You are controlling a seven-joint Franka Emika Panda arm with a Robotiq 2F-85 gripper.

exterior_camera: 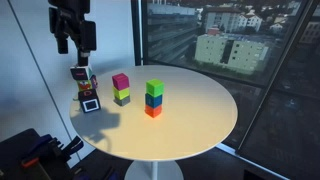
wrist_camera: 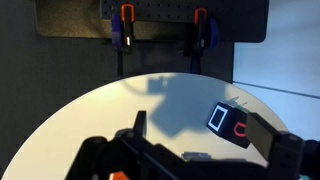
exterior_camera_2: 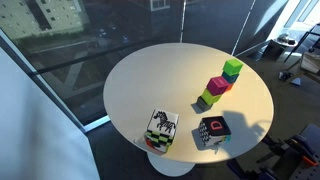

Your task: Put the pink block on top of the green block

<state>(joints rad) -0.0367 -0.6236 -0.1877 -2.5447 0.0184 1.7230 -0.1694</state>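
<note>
The pink block (exterior_camera: 120, 81) sits on top of a lime cube (exterior_camera: 121, 97) near the middle of the round white table (exterior_camera: 200, 110). It also shows in an exterior view (exterior_camera_2: 218, 85). The green block (exterior_camera: 154, 88) tops a stack with a blue cube and an orange cube below it, and shows in an exterior view (exterior_camera_2: 232, 68). My gripper (exterior_camera: 73, 35) hangs high above the table's edge, away from both blocks. In the wrist view its fingers (wrist_camera: 200, 130) are spread apart and empty. Neither block shows in the wrist view.
A black cube with printed symbols (exterior_camera: 90, 101) (exterior_camera_2: 212, 132) (wrist_camera: 228, 122) and a zebra-patterned cube (exterior_camera_2: 162, 128) stand near the table edge below the gripper. A large window lies behind the table. A pegboard with clamps (wrist_camera: 150, 30) stands beyond the table.
</note>
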